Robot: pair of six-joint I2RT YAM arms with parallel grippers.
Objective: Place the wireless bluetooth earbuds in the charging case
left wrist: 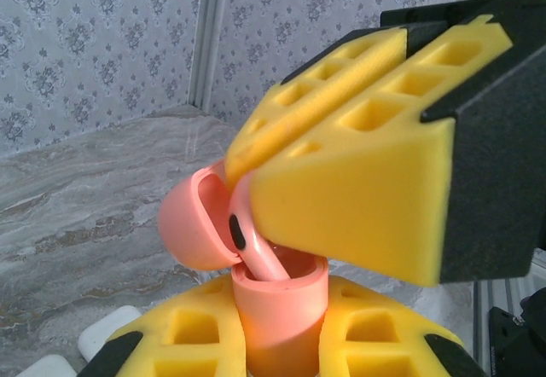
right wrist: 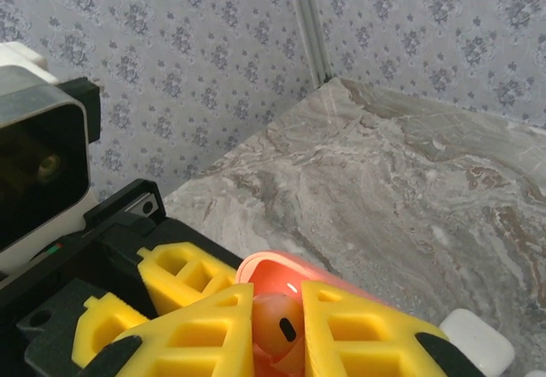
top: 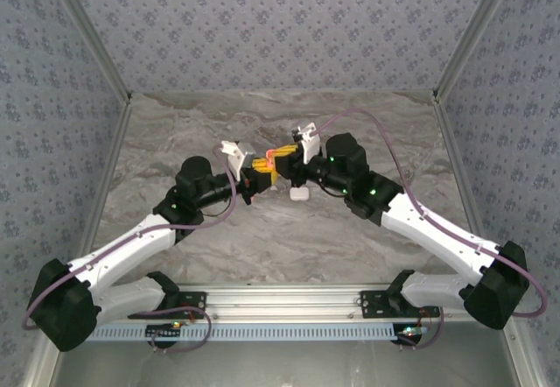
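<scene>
The open coral charging case point(left wrist: 281, 304) is gripped by the left fingers point(left wrist: 183, 330), while a coral earbud point(left wrist: 254, 253), between the right fingers point(right wrist: 363, 330), is judged only partly seated.

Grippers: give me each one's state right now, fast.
Left gripper: closed, holding the coral charging case, lid open.
Right gripper: part open, a coral earbud between its fingers, its stem at the case's opening.

Enclosed on three sides by walls point(top: 280, 19) papered in grey-blue floral print (small repeat pattern). Pale metal corner strips point(top: 87, 28) at both rear joins. Table point(top: 175, 124) surfaced in grey-beige marble effect, evenly lit. Aluminium rail point(top: 289, 295) along near edge.
</scene>
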